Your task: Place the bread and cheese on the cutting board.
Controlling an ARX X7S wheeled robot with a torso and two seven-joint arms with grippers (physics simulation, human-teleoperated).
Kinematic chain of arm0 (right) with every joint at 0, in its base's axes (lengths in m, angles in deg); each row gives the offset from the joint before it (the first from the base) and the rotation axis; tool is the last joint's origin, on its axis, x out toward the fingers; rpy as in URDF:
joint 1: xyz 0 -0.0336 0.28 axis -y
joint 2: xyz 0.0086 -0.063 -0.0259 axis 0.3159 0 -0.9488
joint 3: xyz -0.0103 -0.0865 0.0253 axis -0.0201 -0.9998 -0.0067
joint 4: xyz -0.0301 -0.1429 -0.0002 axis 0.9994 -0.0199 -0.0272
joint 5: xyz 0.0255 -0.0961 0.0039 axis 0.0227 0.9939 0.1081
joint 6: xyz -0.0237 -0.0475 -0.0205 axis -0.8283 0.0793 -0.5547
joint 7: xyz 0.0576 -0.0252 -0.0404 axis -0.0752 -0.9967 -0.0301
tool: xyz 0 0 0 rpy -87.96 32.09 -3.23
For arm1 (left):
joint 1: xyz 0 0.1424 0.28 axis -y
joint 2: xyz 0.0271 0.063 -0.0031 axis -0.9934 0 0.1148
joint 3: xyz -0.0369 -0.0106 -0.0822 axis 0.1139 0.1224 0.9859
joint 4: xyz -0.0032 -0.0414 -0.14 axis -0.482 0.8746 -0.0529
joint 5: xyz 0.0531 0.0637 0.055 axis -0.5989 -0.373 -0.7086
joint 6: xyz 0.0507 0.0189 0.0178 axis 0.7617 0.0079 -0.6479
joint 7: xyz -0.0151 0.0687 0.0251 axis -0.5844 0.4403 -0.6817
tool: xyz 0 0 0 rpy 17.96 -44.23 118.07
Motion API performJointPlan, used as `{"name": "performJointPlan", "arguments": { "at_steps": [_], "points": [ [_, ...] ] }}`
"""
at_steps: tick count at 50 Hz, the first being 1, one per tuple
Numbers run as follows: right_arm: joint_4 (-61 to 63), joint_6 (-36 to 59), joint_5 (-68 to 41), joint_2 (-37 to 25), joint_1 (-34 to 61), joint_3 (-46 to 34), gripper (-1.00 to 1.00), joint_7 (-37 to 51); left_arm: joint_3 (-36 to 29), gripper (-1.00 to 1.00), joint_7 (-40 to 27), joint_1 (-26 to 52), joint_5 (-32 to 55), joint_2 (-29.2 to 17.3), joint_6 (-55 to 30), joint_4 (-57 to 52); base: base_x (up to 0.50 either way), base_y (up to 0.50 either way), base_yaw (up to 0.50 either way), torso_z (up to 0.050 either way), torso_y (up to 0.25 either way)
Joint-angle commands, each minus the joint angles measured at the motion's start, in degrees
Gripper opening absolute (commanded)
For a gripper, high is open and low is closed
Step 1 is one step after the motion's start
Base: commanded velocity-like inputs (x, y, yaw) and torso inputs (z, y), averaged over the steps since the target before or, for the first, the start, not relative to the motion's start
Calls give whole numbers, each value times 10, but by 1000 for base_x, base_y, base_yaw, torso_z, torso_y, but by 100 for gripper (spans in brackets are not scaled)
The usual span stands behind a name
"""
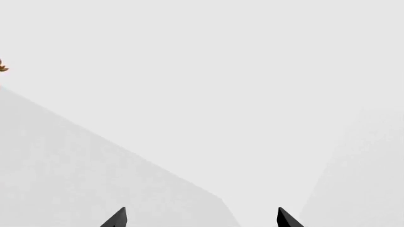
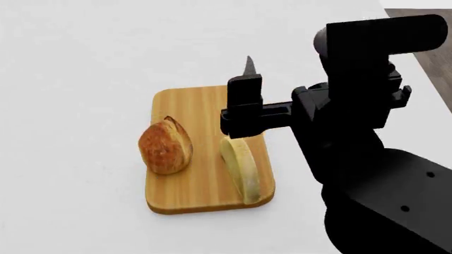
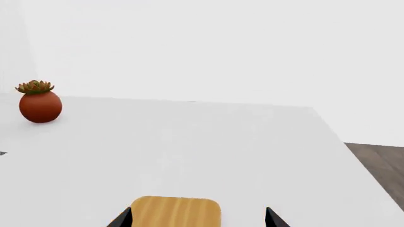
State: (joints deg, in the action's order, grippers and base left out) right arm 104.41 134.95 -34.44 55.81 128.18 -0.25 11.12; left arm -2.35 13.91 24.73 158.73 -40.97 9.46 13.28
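The cutting board (image 2: 192, 103) lies flat on the white table. The bread (image 2: 165, 146), a golden-brown loaf, rests on the board's left side. The cheese (image 2: 242, 168), a pale yellow wedge, stands on edge on the board's right side near its front corner. My right gripper (image 2: 249, 71) hovers above the board's right edge, just beyond the cheese; it is open and empty. In the right wrist view the gripper (image 3: 197, 218) has its fingertips spread, with the board's far end (image 3: 177, 210) between them. My left gripper (image 1: 202, 218) is open and empty, facing blank white surfaces, and is out of the head view.
A round red pot with a succulent (image 3: 39, 105) stands far back on the table (image 3: 189, 142); a sliver of the plant shows in the left wrist view (image 1: 3, 66). The table's right edge meets dark wooden floor (image 3: 382, 163).
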Motion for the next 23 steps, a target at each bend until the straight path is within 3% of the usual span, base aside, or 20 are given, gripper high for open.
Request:
{"name": "performJointPlan", "arguments": {
  "at_steps": [1, 23],
  "points": [
    [87, -60, -1, -30, -73, 50, 100, 18, -1, 100, -1, -1, 1, -1, 1, -4, 0, 0, 0, 0, 0],
    [203, -265, 138, -46, -315, 109, 100, -71, -16, 100, -16, 0, 1, -2, -3, -36, 0, 0, 0, 0, 0]
  ]
}}
